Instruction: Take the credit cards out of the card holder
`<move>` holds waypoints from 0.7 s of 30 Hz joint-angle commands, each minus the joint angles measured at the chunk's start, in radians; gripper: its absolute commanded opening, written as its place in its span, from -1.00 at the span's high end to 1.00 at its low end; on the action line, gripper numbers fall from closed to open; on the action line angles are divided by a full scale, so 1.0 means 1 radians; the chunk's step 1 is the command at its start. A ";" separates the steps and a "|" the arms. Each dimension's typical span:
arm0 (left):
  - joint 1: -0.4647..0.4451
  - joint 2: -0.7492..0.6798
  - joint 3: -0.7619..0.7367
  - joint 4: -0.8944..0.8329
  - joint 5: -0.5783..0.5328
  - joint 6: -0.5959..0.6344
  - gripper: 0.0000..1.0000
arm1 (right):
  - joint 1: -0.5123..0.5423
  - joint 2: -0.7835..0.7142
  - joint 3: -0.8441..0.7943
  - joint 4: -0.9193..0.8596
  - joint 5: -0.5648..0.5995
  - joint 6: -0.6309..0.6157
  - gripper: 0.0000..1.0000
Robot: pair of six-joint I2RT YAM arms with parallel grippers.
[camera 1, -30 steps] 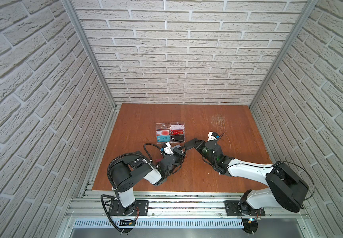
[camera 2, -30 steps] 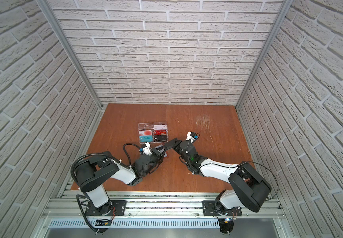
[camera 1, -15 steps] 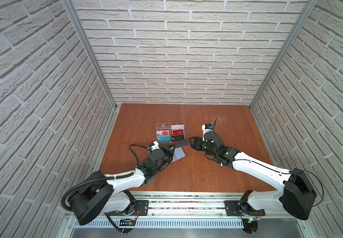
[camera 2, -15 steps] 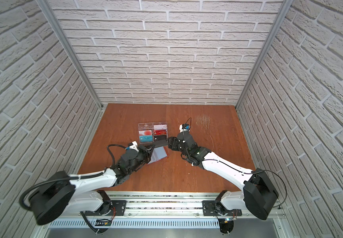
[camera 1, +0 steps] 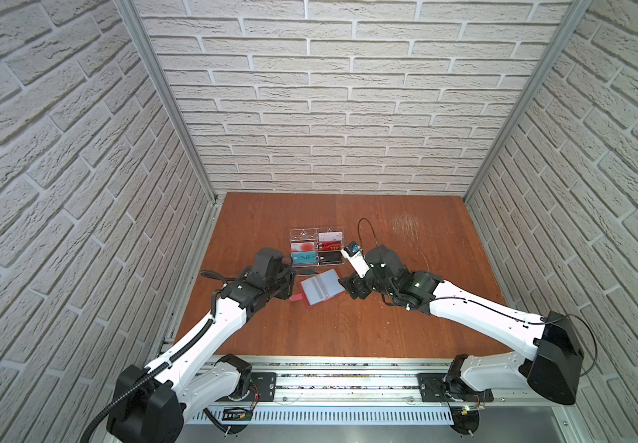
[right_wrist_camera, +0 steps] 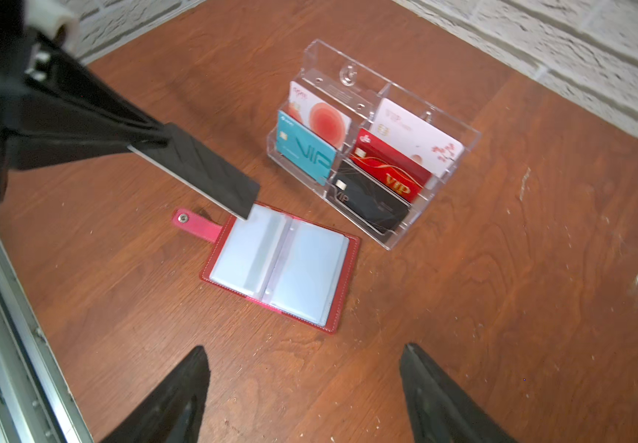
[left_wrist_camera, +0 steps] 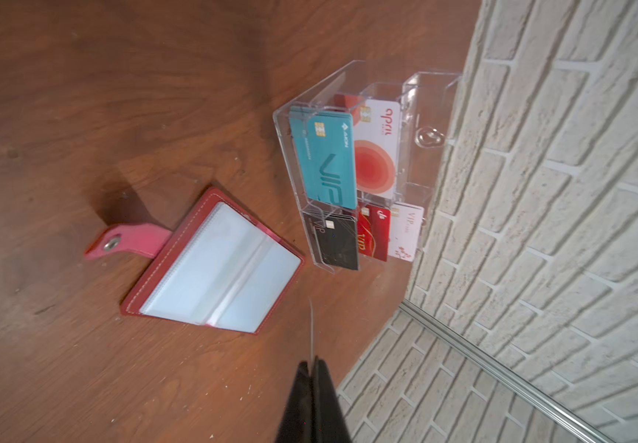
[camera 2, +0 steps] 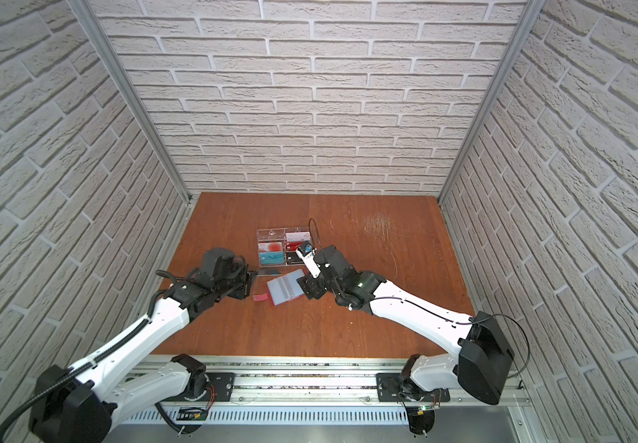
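Above wood tabletop: left gripper clamps 1 thin matte-black credit card; right gripper spread wide near red card holder, translucent sleeves.

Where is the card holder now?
In both top views the card holder lies open on the table in front of the clear tray, between the left hand and right hand.

Red card holder — open flat on table

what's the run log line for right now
left gripper: shut on credit card | right gripper: open | card holder: open, flat on table
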 commanded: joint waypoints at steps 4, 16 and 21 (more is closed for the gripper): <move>0.021 0.090 0.099 -0.101 0.138 0.049 1.00 | 0.054 0.102 0.054 0.083 0.009 -0.188 -0.56; 0.021 0.140 0.100 -0.036 0.190 0.047 1.00 | 0.054 0.275 0.160 0.135 0.041 -0.208 -0.17; 0.022 0.149 0.092 -0.023 0.204 0.047 1.00 | 0.050 0.326 0.187 0.145 0.042 -0.216 0.11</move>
